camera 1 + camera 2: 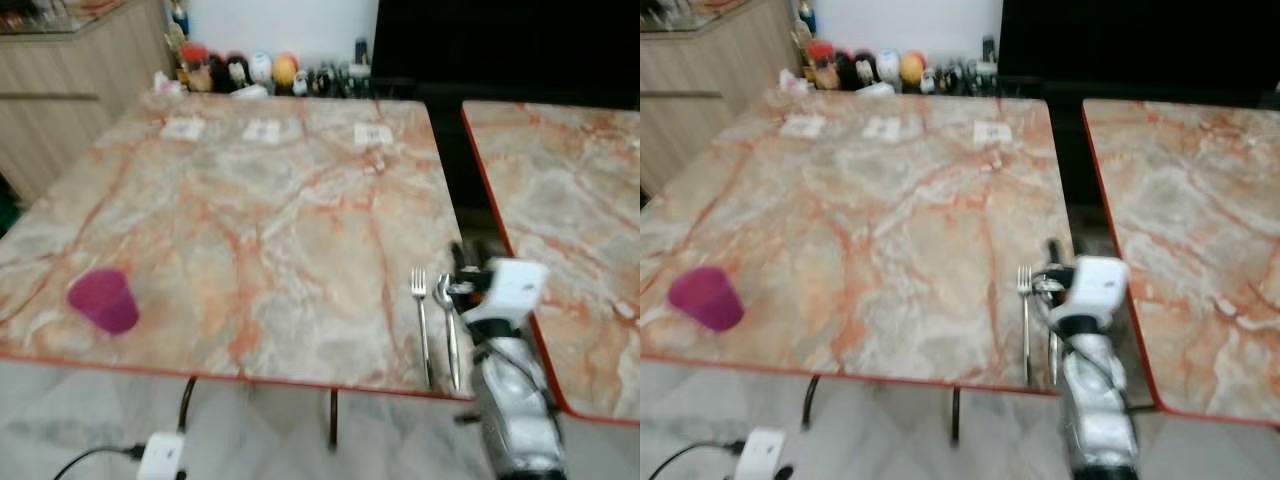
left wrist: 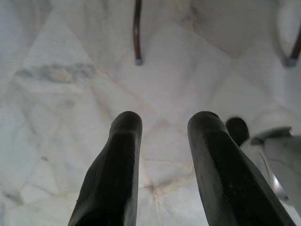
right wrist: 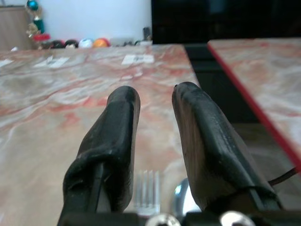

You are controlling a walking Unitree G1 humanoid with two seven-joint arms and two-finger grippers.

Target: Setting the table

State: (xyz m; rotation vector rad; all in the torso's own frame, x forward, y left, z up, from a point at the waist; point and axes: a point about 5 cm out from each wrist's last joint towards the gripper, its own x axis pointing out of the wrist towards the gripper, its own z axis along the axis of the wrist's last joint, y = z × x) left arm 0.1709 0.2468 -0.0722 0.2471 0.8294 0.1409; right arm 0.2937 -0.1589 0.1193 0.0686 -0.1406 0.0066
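Note:
A fork and a spoon lie side by side near the front right corner of the marble table. My right gripper hovers just above and right of them, fingers pointing toward the far edge. In the right wrist view the right gripper is open with nothing between its fingers, and the fork and spoon lie below it. A purple cup stands near the front left edge. My left gripper hangs open over the floor.
A second marble table stands to the right across a narrow gap. Small figurines line the far edge, with three paper cards in front of them. A wooden cabinet is at left. The white part of my left gripper with its cable is above the floor.

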